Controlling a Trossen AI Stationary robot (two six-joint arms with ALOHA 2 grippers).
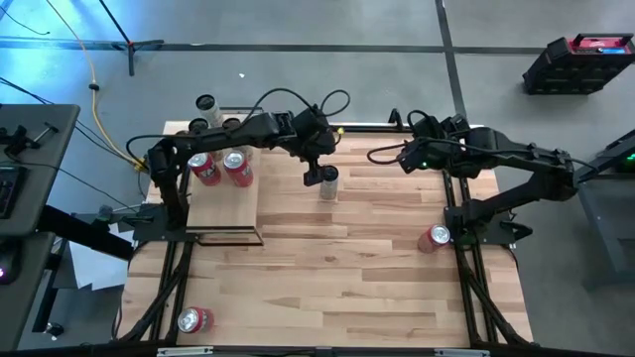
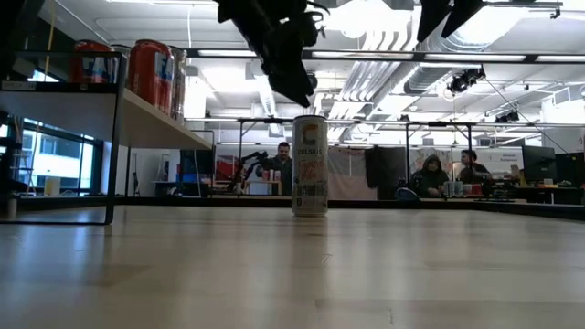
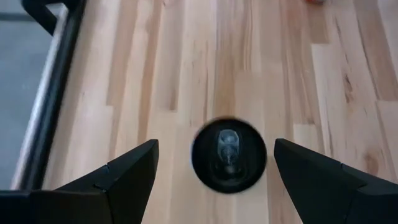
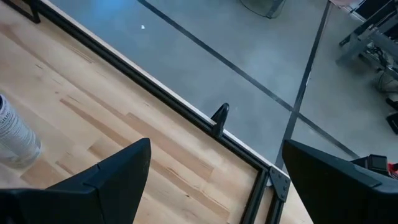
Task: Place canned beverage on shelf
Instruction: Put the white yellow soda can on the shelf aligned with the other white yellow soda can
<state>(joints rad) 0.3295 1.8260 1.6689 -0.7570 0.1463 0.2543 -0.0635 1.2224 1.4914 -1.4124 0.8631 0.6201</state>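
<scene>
A tall slim white can [image 2: 310, 166] stands upright on its base on the tabletop, near the middle of the far half [image 1: 328, 184]. My left gripper [image 2: 291, 78] hangs open just above it without touching. In the left wrist view the can's dark top [image 3: 229, 154] shows below and between the spread fingers. The shelf [image 1: 223, 210], a pale board in a black frame, stands at the far left and carries two red cans [image 1: 236, 167] at its far end. My right gripper [image 1: 420, 136] is open and empty over the far right of the table.
A red can [image 1: 437, 236] is at the table's right edge and another [image 1: 193, 319] at the near left corner. More cans [image 1: 206, 104] stand on the shelf, behind its two red cans. The table's black rim [image 4: 186, 112] runs along the far edge. People sit in the room beyond [image 2: 430, 174].
</scene>
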